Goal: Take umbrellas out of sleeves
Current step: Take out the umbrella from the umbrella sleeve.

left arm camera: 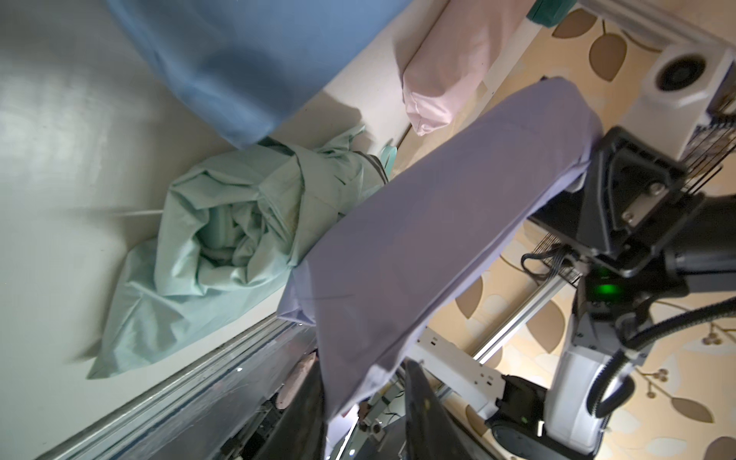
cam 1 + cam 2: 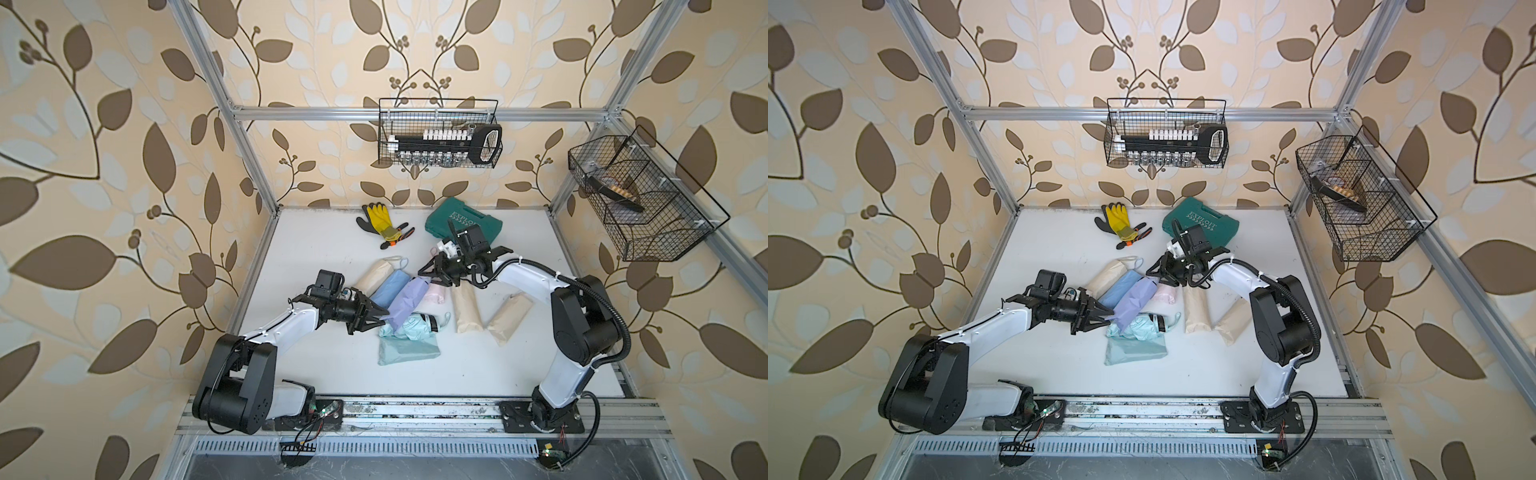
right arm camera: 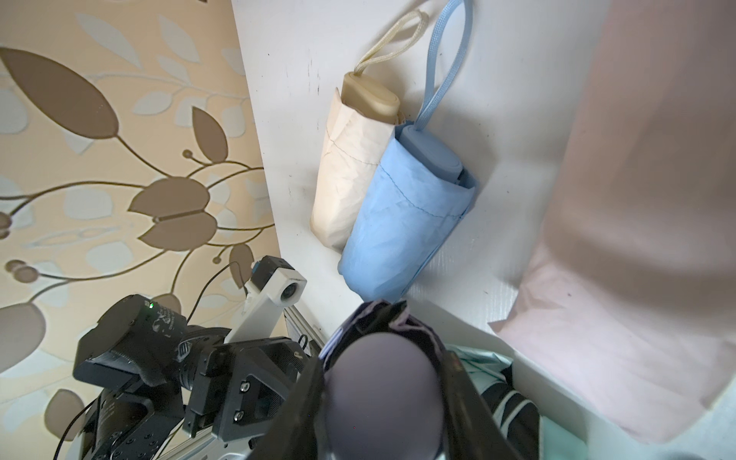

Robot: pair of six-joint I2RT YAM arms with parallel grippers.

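A lilac sleeve (image 2: 405, 301) (image 2: 1136, 301) (image 1: 438, 223) hangs lifted off the table, stretched between my two grippers. My left gripper (image 2: 384, 314) (image 1: 360, 374) is closing on its near closed end. At the far end my right gripper (image 2: 428, 270) (image 3: 382, 350) is shut on the lilac umbrella's rounded handle (image 3: 382, 390), and the rest of that umbrella is hidden inside the sleeve. Below lie a crumpled mint umbrella (image 2: 419, 326) (image 1: 239, 223) and a flat mint sleeve (image 2: 409, 351). Blue (image 2: 390, 284) (image 3: 402, 223) and beige (image 2: 374, 274) (image 3: 350, 175) sleeved umbrellas lie to the left.
A pink sleeve (image 2: 435, 292) and two beige bundles (image 2: 467, 309) (image 2: 509, 318) lie to the right of the lilac one. Yellow-black gloves (image 2: 384, 224) and a green case (image 2: 463, 218) sit at the back. Wire baskets (image 2: 440, 133) (image 2: 640, 199) hang on the frame.
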